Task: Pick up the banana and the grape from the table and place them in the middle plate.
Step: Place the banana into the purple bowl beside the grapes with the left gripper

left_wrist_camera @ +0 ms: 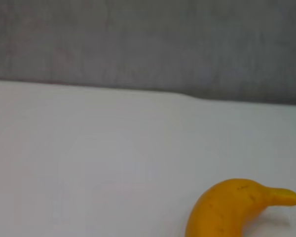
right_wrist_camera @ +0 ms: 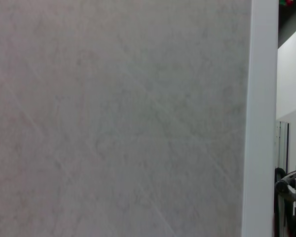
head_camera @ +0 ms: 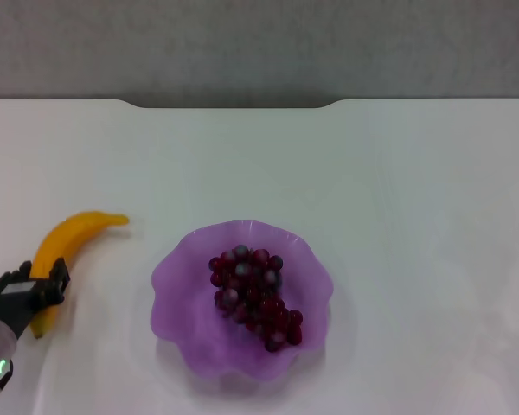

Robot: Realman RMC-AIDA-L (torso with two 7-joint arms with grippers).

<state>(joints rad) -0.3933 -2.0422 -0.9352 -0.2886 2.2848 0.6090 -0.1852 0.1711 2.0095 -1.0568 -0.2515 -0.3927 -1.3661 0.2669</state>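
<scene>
The banana (head_camera: 69,235) is held just above the white table (head_camera: 415,190) at the left, its tip pointing toward the middle. My left gripper (head_camera: 43,281) straddles its lower half above the table, with a finger tight against each side, shut on it. The left wrist view shows the banana's upper end (left_wrist_camera: 232,210) raised off the table. The bunch of dark red grapes (head_camera: 255,296) lies inside the purple scalloped plate (head_camera: 182,272) at the middle front. My right gripper is out of view; its wrist view shows mostly a grey wall.
The table's far edge has a dark notch (head_camera: 229,104) against a grey wall. Bare tabletop lies between the banana and the plate and across the whole right side.
</scene>
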